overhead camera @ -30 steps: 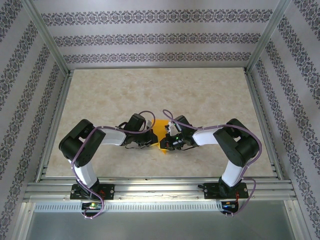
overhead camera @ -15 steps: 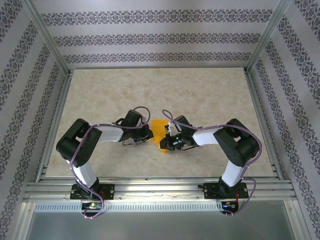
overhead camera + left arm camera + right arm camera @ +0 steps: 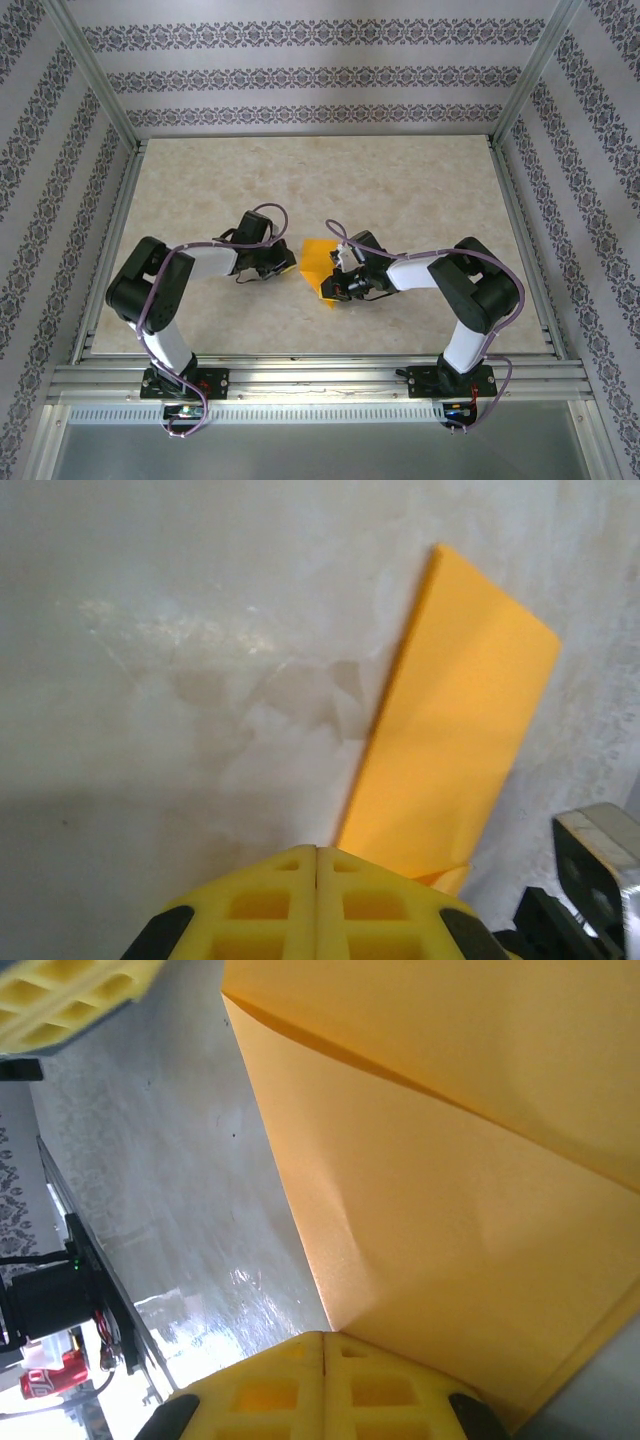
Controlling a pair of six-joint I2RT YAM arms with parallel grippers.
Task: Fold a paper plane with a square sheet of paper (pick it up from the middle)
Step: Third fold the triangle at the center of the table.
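The left arm's fingers (image 3: 316, 885) are sitting pressed together at the bottom centre of the left wrist view, yellow pads meeting along a seam and gripping nothing. From above (image 3: 284, 266) they are pointing right, stopping just short of the paper with a sliver of bare bench (image 3: 400, 190) between. The right arm's fingers (image 3: 323, 1365) are likewise closed, their tips touching the orange edge; whether any paper is nipped between them I cannot tell. The square sheet of paper (image 3: 455, 740) is lying folded, running as a long strip from upper right toward bottom centre, and from above (image 3: 317, 258) it is resting mid-frame between both arms, its lower right part hidden under the right wrist (image 3: 352, 272). In the right wrist view a crease is crossing it (image 3: 470, 1190). Purple cables (image 3: 262, 211) are looping over each forearm. Aluminium rails (image 3: 320, 375) and patterned walls (image 3: 300, 75) are enclosing everything.
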